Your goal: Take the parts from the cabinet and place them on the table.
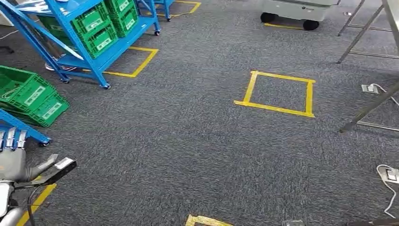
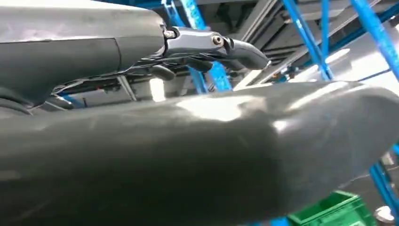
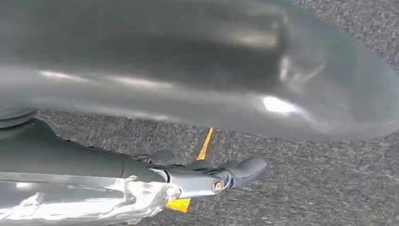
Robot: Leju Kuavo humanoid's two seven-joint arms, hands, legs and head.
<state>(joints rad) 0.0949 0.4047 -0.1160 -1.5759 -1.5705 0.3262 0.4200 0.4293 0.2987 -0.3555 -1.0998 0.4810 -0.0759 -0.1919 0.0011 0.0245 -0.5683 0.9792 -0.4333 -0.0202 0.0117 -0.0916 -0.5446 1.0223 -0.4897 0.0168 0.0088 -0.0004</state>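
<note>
The head view looks forward and down on the carpet (image 1: 197, 141) and blue racks (image 1: 94, 56). Both wrist views sit close behind their thumbs; the right faces carpet, the left faces racks.

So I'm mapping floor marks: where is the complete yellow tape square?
In the head view, the yellow tape square lies on the grey carpet, right of centre, between the blue rack and metal table legs.

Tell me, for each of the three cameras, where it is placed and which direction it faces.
Head view: high on the body, facing forward and down at the grey carpet, a yellow tape square and blue racks with green crates; the left hand shows.
Left wrist view: behind the left hand, facing the blue racks and a green crate.
Right wrist view: behind the right hand, facing carpet and yellow tape.
Shared: head and left wrist views see racks and crates.
</note>
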